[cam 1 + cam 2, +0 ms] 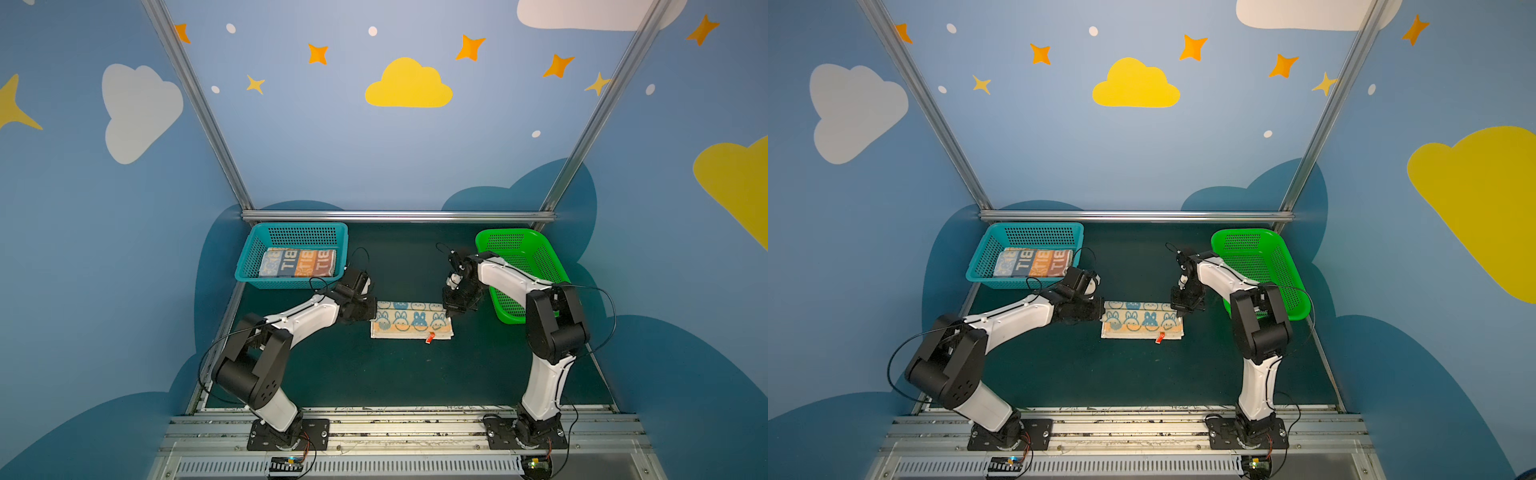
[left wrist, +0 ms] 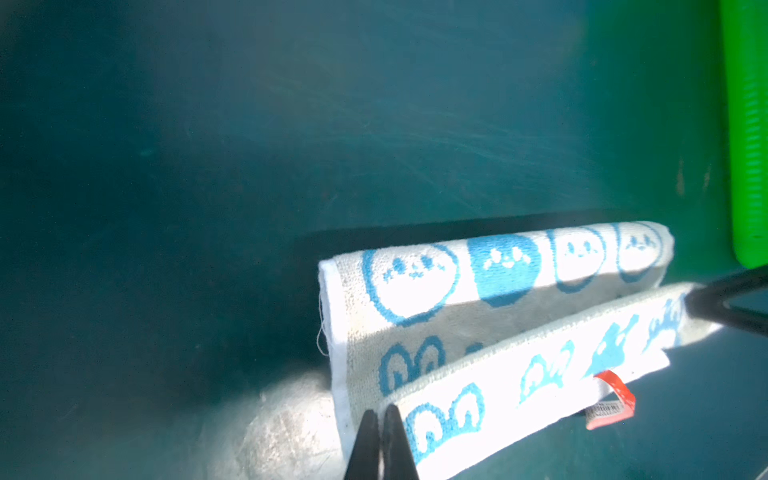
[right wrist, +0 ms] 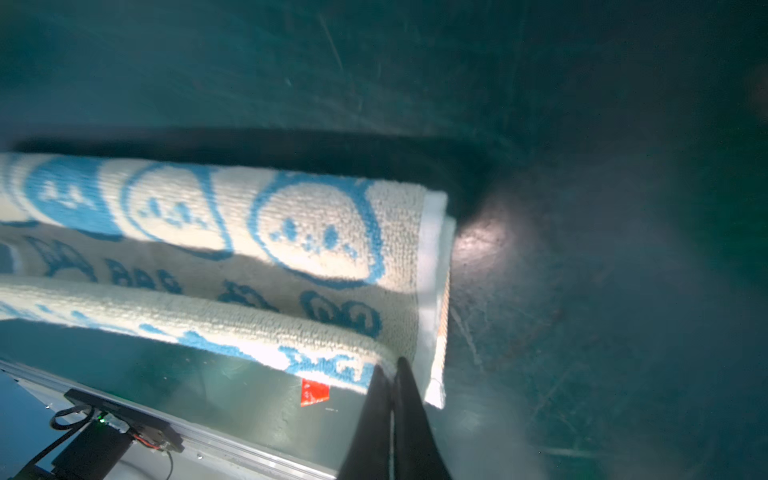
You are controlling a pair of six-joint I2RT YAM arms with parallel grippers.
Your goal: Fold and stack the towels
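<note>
While blue-cream towel [image 1: 409, 320] (spread on counter [image 1: 374, 374] between them) is pinched by clenched left fingers [image 2: 365, 444] and right fingers [image 3: 409, 415], fold is judged half done; lifted edge to be carried over, aligned.

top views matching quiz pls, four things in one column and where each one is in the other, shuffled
Things
1 striped towel
2 blue towel
3 green basket
4 red tag

Places
a one edge pinched by the left gripper and the right gripper
b on the blue towel's edge
c in the teal basket
d beside the right arm

Pairs: 1-c, 2-a, 3-d, 4-b
</note>
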